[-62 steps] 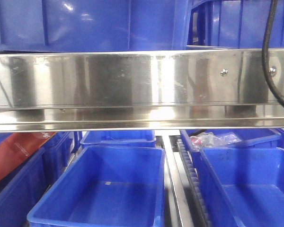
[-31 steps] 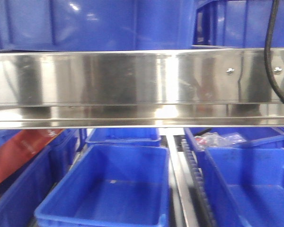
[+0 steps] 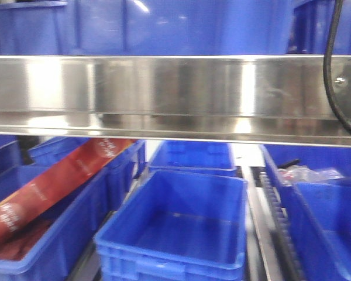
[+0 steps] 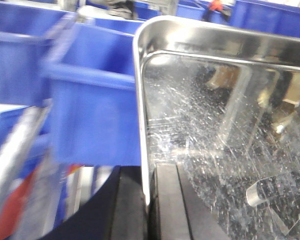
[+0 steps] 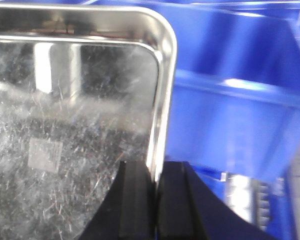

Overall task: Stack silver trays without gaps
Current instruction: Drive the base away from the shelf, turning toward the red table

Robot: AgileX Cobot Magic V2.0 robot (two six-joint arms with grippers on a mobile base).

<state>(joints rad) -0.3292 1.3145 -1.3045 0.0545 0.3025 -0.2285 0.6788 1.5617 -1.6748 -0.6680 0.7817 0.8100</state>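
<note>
Each wrist view shows a scratched silver tray from above, tilted against blue bins. In the left wrist view my left gripper (image 4: 149, 167) is shut on the left rim of the silver tray (image 4: 220, 120), one finger inside the wall and one outside. In the right wrist view my right gripper (image 5: 156, 167) is shut on the right rim of the silver tray (image 5: 65, 125) in the same way. I see no second tray. Neither gripper shows in the front view.
A wide steel band (image 3: 175, 93) with a screw (image 3: 339, 82) spans the front view, with blue bins (image 3: 164, 26) above it. Below it stand open blue bins (image 3: 175, 228), a red package (image 3: 52, 187) and a roller rail (image 3: 269, 211); a black cable (image 3: 333, 88) hangs in front of the band at the right.
The front view has swung left: the bins, the rail and the band's screws slid right in the frame. The red package came further into view. The cable kept its place.
</note>
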